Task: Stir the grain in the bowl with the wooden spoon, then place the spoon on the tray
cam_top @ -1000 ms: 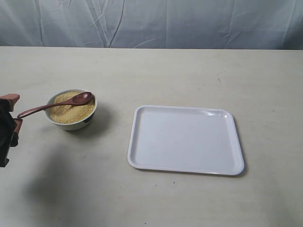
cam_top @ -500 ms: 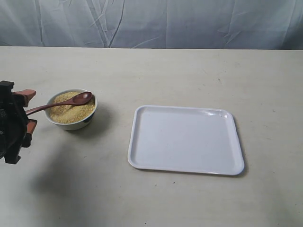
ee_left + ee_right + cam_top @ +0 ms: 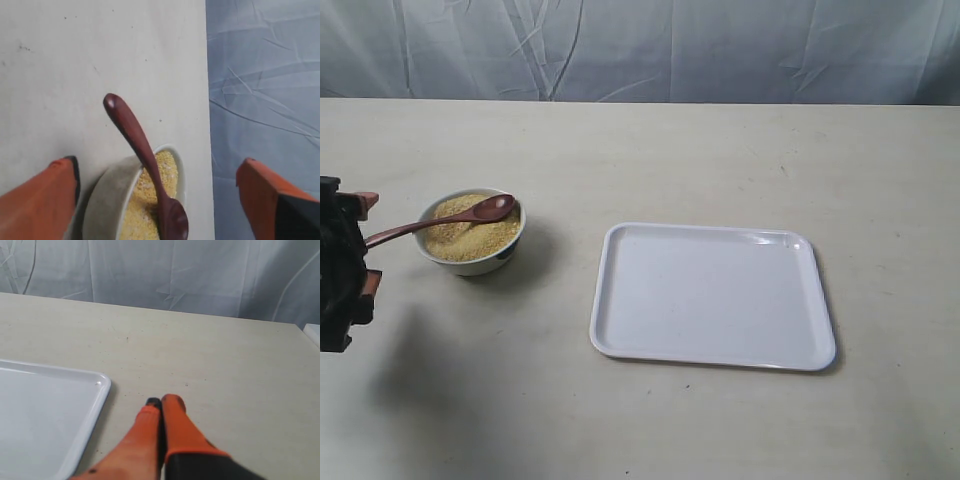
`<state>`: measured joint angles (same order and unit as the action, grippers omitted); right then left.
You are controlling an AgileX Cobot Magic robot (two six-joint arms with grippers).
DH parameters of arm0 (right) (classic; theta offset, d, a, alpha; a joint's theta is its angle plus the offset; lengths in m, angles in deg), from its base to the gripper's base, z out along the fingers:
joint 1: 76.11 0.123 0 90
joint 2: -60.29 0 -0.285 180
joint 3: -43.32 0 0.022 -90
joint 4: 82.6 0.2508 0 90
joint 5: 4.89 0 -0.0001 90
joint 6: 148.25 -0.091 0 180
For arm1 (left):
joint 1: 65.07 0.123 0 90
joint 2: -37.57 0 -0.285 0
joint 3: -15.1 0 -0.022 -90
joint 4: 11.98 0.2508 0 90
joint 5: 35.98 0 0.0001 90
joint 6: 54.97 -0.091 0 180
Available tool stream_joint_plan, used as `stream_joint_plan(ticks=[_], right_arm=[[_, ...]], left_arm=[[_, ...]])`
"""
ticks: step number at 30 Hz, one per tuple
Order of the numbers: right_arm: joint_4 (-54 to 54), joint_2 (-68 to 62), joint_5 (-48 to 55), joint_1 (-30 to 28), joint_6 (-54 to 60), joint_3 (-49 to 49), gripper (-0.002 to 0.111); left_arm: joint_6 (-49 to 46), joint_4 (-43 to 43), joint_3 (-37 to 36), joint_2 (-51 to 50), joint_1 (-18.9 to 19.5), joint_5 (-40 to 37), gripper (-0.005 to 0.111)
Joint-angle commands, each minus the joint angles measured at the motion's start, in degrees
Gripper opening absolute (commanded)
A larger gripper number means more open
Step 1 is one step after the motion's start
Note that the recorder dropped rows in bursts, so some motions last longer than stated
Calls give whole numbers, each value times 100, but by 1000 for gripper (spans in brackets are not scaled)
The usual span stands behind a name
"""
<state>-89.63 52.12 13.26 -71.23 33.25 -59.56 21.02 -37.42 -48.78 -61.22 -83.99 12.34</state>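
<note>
- Wooden spoon [image 3: 440, 224] lies with its oval head on the grain [image 3: 480, 240] in the bowl [image 3: 470, 265]. Its handle leans over the bowl's rim and juts out on the side away from the tray [image 3: 712, 296].
- At that side of the bowl, we see the left gripper [image 3: 159, 166] with its orange fingers [image 3: 60, 185] spread wide. The handle runs between them and touches neither.
- Beyond the tray, on its side away from the bowl, the right gripper [image 3: 161, 402] has its fingers pressed together on nothing.
- We judge the step in hand to be taking hold of the spoon, with the placing on the tray not yet done, since the tray is bare and lies well apart from the bowl.
- Next, we think the left fingers must line up on the handle outside the bowl's rim and close firmly, without levering the bowl over.
- From the exterior view we cannot tell whether the handle's end is level with the pads. It may lie a little above or below them.
</note>
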Motion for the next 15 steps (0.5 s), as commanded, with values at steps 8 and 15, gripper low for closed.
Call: stream_joint_plan(ticks=[8, 15], right_arm=[[-6, 39, -68, -25, 3, 10, 0], [-6, 39, -68, -25, 3, 10, 0]], left_arm=[[315, -158, 862, -1097, 146, -129, 82], [461, 805, 1124, -1335, 643, -146, 82]])
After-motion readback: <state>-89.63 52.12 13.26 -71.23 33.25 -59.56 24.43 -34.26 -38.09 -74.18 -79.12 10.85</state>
